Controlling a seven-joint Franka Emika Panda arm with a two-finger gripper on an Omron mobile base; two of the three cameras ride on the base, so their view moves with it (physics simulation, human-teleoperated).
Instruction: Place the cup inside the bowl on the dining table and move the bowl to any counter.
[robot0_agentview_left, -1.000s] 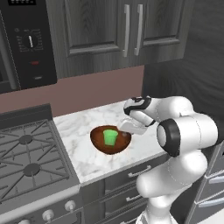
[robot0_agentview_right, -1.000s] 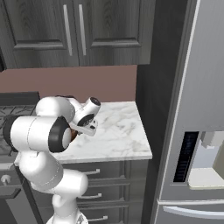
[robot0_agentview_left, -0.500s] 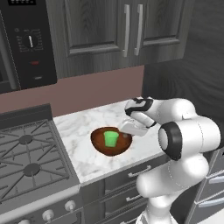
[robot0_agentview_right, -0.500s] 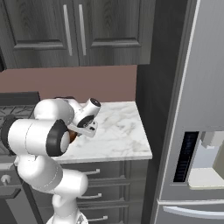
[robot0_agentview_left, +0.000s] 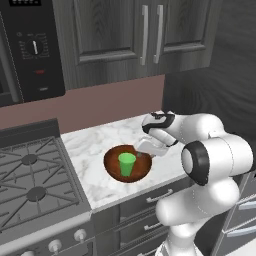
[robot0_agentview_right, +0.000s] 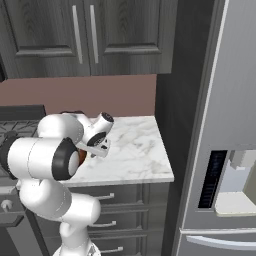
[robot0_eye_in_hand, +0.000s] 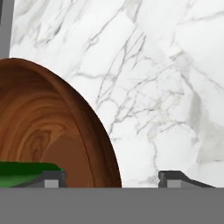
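Wooden bowl (robot0_agentview_left: 128, 164) is sitting on the marble tabletop (robot0_agentview_left: 95, 150) beside the stove (robot0_agentview_left: 35, 175), green cup (robot0_agentview_left: 126, 164) standing upright inside. Gripper (robot0_eye_in_hand: 111, 177) is straddling the bowl's right rim, jaws spread wide, gripping nothing. Bowl looks rigid, smooth, light; the thin rim is the place to pinch. Cup is plain, tapered.

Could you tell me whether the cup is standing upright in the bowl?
Yes, upright. The cup stands inside the bowl with its open mouth facing up, on the counter.
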